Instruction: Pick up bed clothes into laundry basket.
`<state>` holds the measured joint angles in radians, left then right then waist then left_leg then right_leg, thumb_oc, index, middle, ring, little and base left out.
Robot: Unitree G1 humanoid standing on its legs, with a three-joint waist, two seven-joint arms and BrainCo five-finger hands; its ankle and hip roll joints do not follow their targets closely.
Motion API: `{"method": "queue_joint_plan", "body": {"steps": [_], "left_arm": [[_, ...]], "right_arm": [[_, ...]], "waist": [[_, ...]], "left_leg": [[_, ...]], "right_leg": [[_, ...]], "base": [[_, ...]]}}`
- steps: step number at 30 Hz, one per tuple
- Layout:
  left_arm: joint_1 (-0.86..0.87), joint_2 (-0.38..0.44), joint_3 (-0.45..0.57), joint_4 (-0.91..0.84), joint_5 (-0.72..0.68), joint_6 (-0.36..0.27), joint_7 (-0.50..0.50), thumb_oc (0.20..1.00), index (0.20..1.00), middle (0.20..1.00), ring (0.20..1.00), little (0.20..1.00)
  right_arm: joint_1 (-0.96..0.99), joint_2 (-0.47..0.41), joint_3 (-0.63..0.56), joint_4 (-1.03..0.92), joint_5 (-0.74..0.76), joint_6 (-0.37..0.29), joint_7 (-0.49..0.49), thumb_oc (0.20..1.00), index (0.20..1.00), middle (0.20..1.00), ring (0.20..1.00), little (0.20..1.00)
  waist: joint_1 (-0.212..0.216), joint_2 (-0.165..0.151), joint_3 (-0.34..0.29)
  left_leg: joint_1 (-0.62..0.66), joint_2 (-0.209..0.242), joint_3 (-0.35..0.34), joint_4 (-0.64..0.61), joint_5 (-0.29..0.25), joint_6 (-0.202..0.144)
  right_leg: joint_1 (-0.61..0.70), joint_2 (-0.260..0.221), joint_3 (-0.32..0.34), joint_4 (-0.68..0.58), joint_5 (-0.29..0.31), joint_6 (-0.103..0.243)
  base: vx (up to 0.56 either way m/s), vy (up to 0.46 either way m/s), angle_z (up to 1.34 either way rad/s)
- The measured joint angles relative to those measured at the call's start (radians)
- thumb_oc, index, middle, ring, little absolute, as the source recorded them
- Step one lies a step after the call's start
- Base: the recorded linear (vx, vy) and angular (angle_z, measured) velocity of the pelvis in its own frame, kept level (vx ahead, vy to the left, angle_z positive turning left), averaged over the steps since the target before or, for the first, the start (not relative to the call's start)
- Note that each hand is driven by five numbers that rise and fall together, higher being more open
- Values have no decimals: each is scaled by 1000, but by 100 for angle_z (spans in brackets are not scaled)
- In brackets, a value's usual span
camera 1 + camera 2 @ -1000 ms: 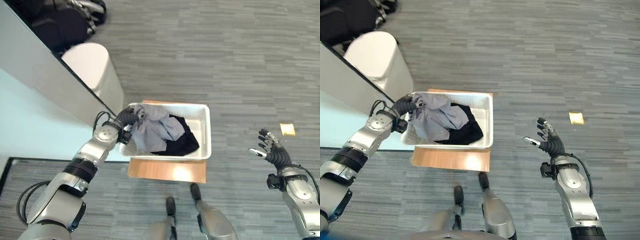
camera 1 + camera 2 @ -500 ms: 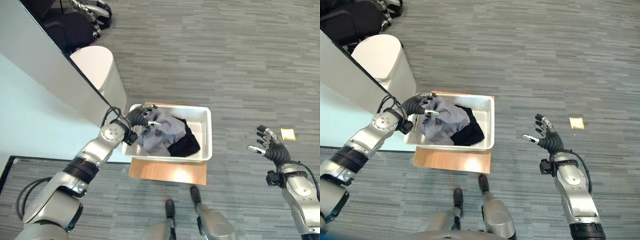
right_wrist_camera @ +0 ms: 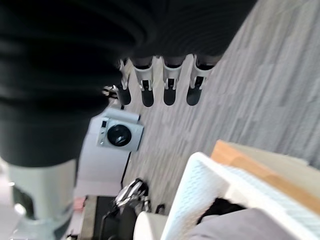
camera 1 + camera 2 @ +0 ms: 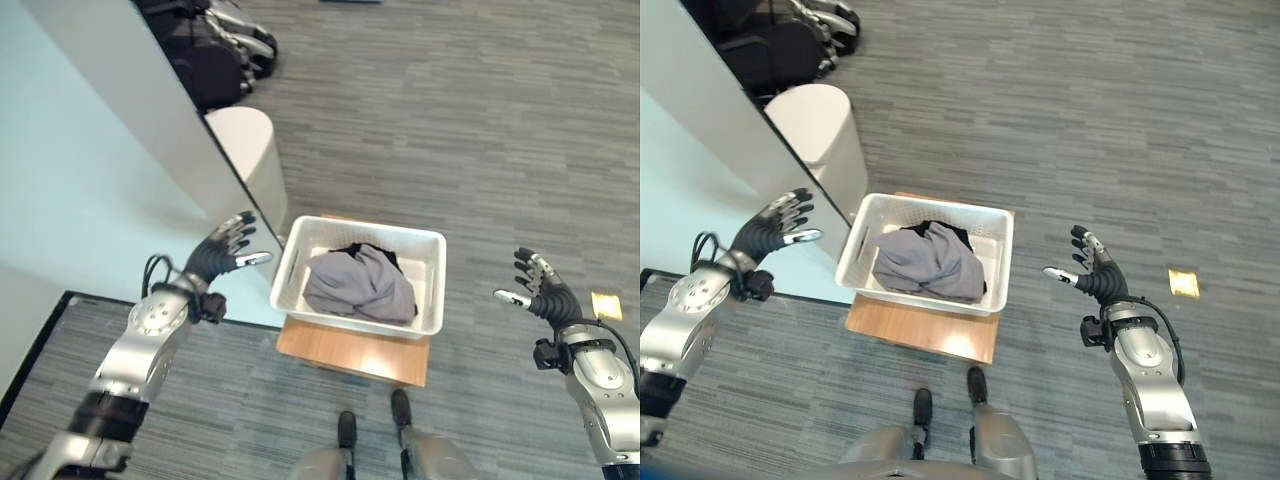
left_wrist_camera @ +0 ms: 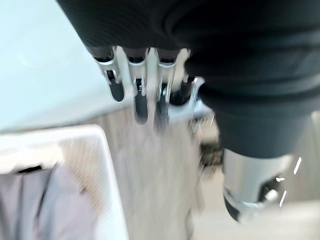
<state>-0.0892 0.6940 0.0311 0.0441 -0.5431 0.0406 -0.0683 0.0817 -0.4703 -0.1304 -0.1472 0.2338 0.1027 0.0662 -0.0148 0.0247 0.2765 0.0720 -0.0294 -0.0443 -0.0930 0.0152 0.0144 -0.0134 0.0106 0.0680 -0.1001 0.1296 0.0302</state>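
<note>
A white laundry basket (image 4: pixel 432 246) stands on a low wooden stand (image 4: pixel 350 350) on the floor. Inside it lies a grey garment (image 4: pixel 362 286) on top of a black one (image 4: pixel 352 248). My left hand (image 4: pixel 222 250) is open with fingers spread, held to the left of the basket near the wall, holding nothing. My right hand (image 4: pixel 543 293) hangs open to the right of the basket, above the carpet. The basket's corner and the grey garment (image 5: pixel 55 210) also show in the left wrist view past the straight fingers (image 5: pixel 141 102).
The pale wall (image 4: pixel 70 180) fills the left side. A white cylindrical bin (image 4: pixel 248 150) stands behind the basket by the wall's end. A black and silver robot (image 4: pixel 225 45) is farther back. A small yellow scrap (image 4: pixel 606 305) lies on the carpet at right.
My left hand has let go of the grey garment, which now lies in the basket, and has drawn back left, open. The camera view has shifted. The right hand has moved a little sideways and up.
</note>
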Motion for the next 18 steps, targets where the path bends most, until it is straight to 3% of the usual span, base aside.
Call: {"method": "queue_joint_plan", "body": {"steps": [1, 2, 3, 7, 10, 16, 18], "left_arm": [[66, -73, 96, -35, -2, -7, 14, 1000, 1000, 1000, 1000, 1000], [137, -204, 213, -83, -3, -40, 44, 1000, 1000, 1000, 1000, 1000], [184, -278, 273, -113, -2, -54, 69, 1000, 1000, 1000, 1000, 1000], [427, -479, 368, -166, 28, -62, 130, 1000, 1000, 1000, 1000, 1000], [459, -443, 358, -136, 86, -39, 139, 1000, 1000, 1000, 1000, 1000], [431, -491, 371, -114, 77, -50, 143, 1000, 1000, 1000, 1000, 1000], [408, -495, 367, -109, 82, -50, 157, 1000, 1000, 1000, 1000, 1000]], "right_arm": [[1, 20, -7, -1, -1, 0, 7, 1000, 1000, 1000, 1000, 1000], [11, 47, -33, -3, -1, -3, 7, 1000, 1000, 1000, 1000, 1000], [35, 66, -56, -2, -1, -2, 6, 1000, 1000, 1000, 1000, 1000], [141, 152, -83, 20, 21, -2, 7, 1000, 1000, 1000, 1000, 1000], [138, 163, -69, 66, 58, 4, 10, 1000, 1000, 1000, 1000, 1000], [110, 162, -66, 78, 84, 5, 7, 1000, 1000, 1000, 1000, 1000], [97, 162, -57, 89, 92, 5, 4, 1000, 1000, 1000, 1000, 1000]], "waist": [[6, -3, -9], [8, -4, -23], [12, -10, -31], [44, -27, -56], [84, -27, -62], [106, -23, -87], [123, -22, -88]], "left_leg": [[2, 1, 1, 0, -2, -2], [2, 0, 2, 0, -5, -6], [2, 0, -1, 0, -6, -6], [3, 3, -19, 0, -12, -10], [0, 4, -27, 0, -11, -9], [3, 3, -47, 0, -13, -1], [-7, -2, -84, 0, -11, 3]], "right_leg": [[1, 0, 0, 0, -6, 3], [1, -1, 1, 0, -8, 1], [2, -1, -3, 0, -15, 3], [6, 2, -11, -4, -25, -3], [7, 1, -23, -2, -26, -5], [17, -3, -42, 0, -28, -7], [21, -8, -76, 23, -39, -1]], "base": [[0, 0, 0], [60, -18, -1], [19, -22, 5], [28, -13, 11], [10, -1, 12], [3, 11, 9], [0, 11, 39]]}}
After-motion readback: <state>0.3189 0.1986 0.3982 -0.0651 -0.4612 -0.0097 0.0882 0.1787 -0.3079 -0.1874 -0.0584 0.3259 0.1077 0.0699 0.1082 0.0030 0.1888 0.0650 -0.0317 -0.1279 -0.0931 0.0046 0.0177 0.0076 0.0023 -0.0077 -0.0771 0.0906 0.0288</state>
